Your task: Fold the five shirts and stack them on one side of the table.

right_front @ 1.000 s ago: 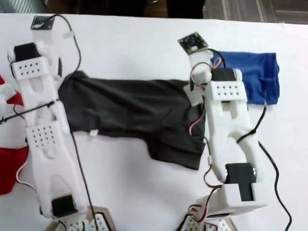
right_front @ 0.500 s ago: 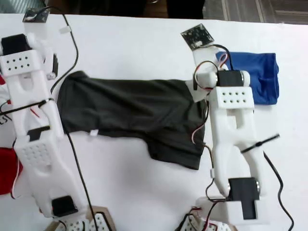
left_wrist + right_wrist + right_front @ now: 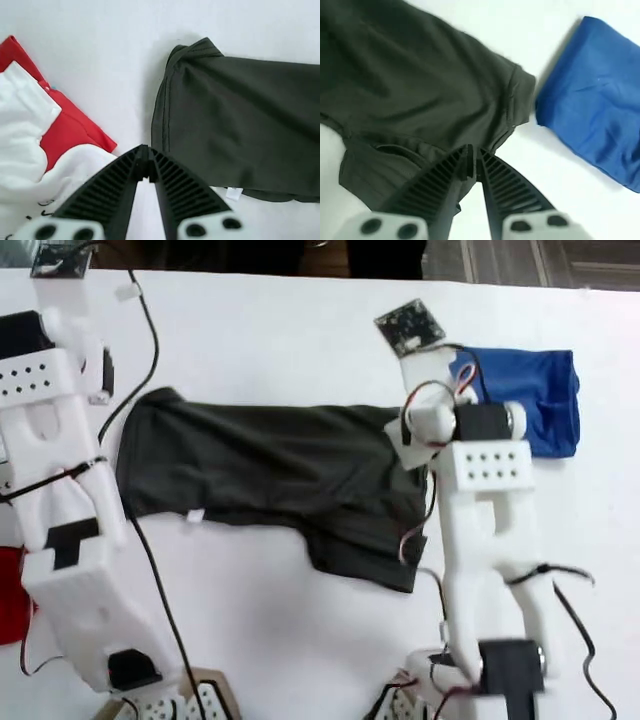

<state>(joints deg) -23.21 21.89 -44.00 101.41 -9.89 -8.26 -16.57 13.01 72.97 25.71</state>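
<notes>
High view: one dark grey shirt (image 3: 270, 465) lies crosswise at the middle of the white table (image 3: 280, 330), between the two arms. It is folded into a long, creased band, and a loose flap at its right end hangs toward the arm bases. One small white label (image 3: 193, 515) sticks out from the shirt's near edge; any writing on it is too small to read.

One blue shirt (image 3: 535, 400) lies folded into a compact block at the right side of the table. It sits just beside the dark shirt's right end and does not touch it.

At the left edge lies a red and white garment heap (image 3: 45, 135), near the dark shirt's left end with bare table between them. Whether it is one garment or two cannot be told. The black print on its white part is not legible.

Garment items counted: three. Arms: two.

The left gripper (image 3: 145, 167) hangs over the bare strip between the heap and the dark shirt, its jaws closed tip to tip on nothing. The right gripper (image 3: 472, 162) sits above the dark shirt's right end, its jaws likewise pressed together and empty.
</notes>
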